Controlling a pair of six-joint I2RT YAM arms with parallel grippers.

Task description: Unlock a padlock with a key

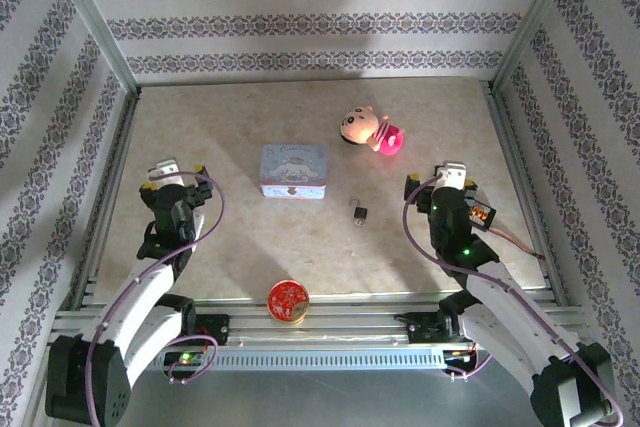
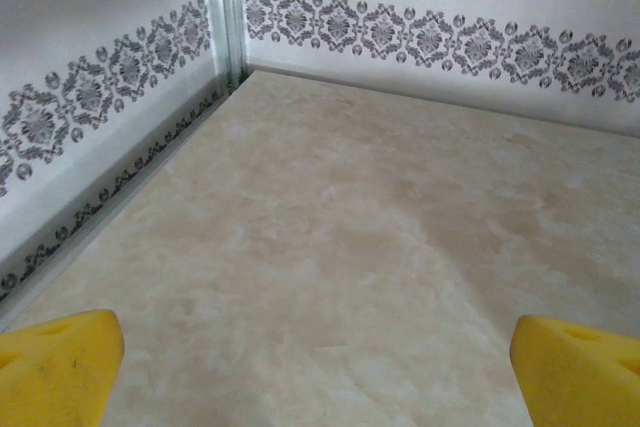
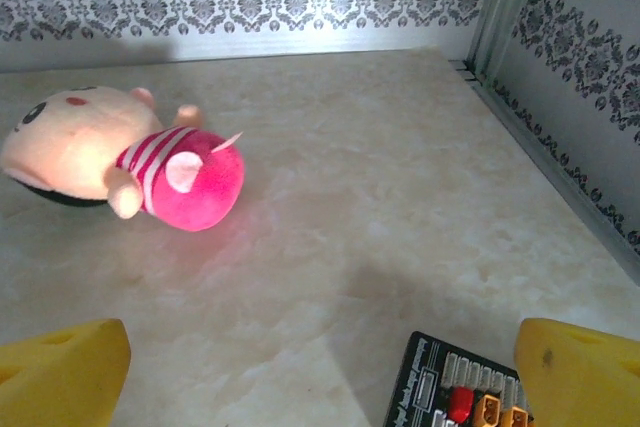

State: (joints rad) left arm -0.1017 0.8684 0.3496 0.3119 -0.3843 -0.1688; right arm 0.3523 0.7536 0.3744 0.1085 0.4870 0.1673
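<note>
The tiny dark padlock [image 1: 359, 213] lies on the pale table between the two arms, nearer the right one, its thin silvery loop pointing to the back left. The key is too small to tell apart from it in the top view. My left gripper [image 1: 181, 169] [image 2: 320, 372] stands open over bare table at the left, far from the padlock, with nothing between its yellow pads [image 2: 60, 367]. My right gripper [image 1: 433, 178] [image 3: 320, 372] is open too, just right of the padlock, and its yellow pads [image 3: 575, 372] hold nothing.
A pale blue rectangular tin [image 1: 294, 170] sits behind and left of the padlock. A pink plush toy [image 1: 368, 129] [image 3: 120, 157] lies at the back. A round red tin [image 1: 287, 301] rests at the near edge. A black connector board [image 3: 460, 392] lies beside the right gripper. Patterned walls enclose the table.
</note>
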